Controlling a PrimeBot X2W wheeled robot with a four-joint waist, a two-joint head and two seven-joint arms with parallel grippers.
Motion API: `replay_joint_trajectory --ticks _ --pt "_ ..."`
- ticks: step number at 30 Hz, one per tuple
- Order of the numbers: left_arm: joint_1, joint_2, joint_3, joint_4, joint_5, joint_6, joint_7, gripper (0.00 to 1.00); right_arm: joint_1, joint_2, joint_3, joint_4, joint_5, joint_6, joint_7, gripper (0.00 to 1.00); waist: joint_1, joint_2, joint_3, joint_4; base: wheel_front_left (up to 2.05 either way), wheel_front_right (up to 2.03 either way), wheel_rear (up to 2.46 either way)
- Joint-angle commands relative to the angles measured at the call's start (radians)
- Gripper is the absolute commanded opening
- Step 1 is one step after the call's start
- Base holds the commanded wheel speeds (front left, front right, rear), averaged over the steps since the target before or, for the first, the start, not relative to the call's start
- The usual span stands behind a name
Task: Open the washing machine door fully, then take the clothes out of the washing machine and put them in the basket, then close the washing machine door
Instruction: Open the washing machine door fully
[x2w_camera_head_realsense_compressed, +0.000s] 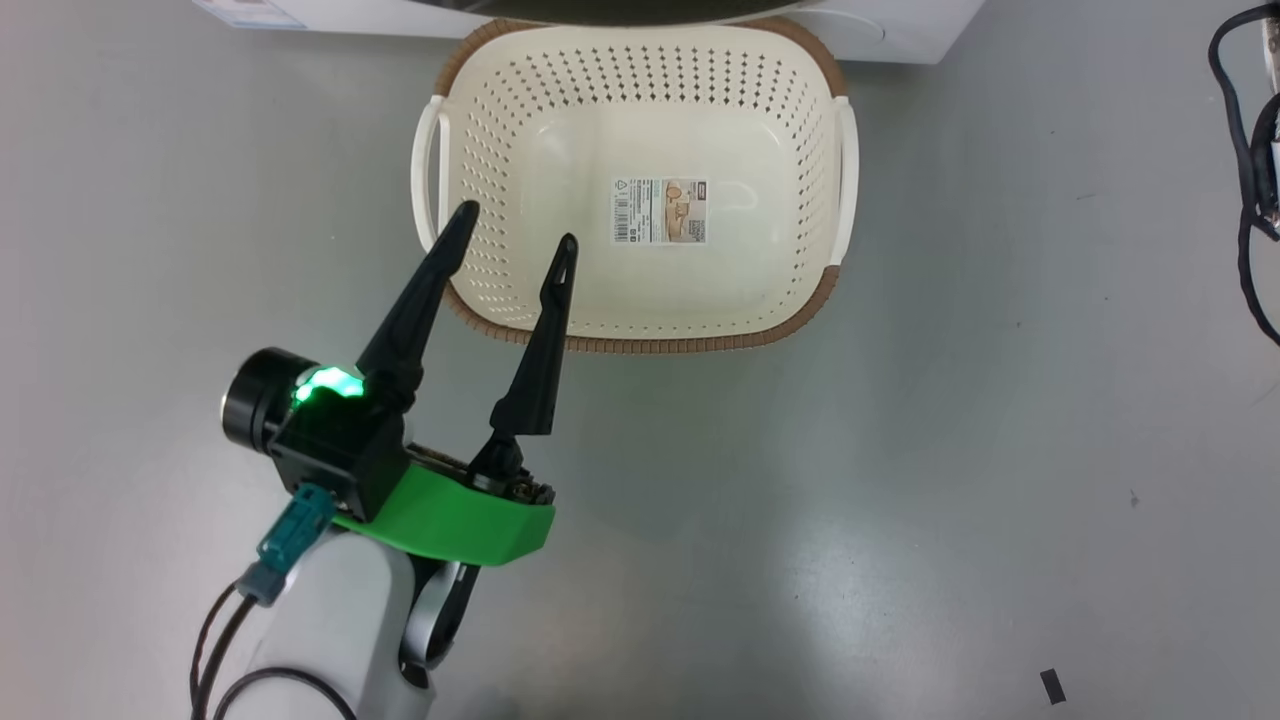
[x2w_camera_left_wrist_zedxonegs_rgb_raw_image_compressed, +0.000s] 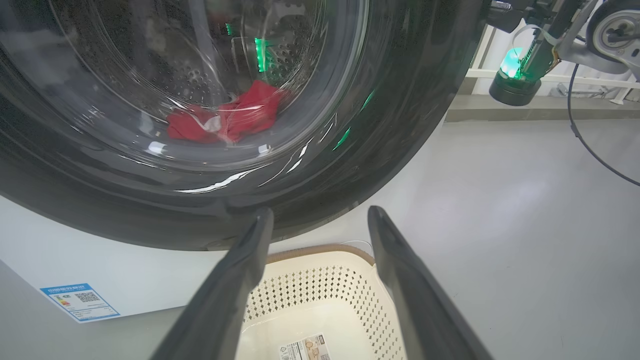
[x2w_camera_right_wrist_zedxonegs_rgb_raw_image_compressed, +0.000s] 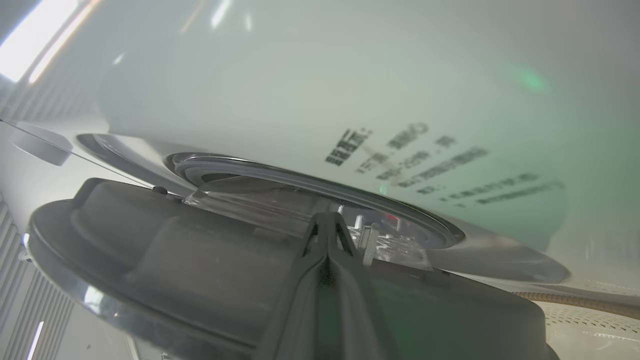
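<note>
Cream perforated basket; glossy black round door

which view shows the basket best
The head view: the basket sits nearly whole, seen from above, empty apart from the label on its floor. The left wrist view catches one end at the bottom edge; the right wrist view, a sliver of rim at lower right.

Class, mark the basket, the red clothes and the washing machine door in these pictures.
basket (x2w_camera_head_realsense_compressed: 660, 344), head view, brown near rim.
red clothes (x2w_camera_left_wrist_zedxonegs_rgb_raw_image_compressed: 250, 107), left wrist view, largest red fold.
washing machine door (x2w_camera_left_wrist_zedxonegs_rgb_raw_image_compressed: 395, 115), left wrist view, glossy black rim.
</note>
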Motion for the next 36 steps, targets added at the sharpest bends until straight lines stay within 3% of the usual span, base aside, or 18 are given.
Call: replay_joint_trajectory --ticks 1,36 --pt "-0.005 0.019 0.034 -0.018 -0.002 0.007 -0.008 1.0 0.013 0.041 0.019 -0.039 -0.001 0.008 0.019 0.0 0.0 0.0 -0.007 -0.004 0.0 0.0 0.0" --pt "0.024 0.019 0.069 0.04 0.032 -0.022 -0.008 1.0 0.156 0.103 0.099 -0.01 -0.04 0.008 0.068 0.0 0.0 0.0 -0.163 -0.053 0.0 0.0 0.0"
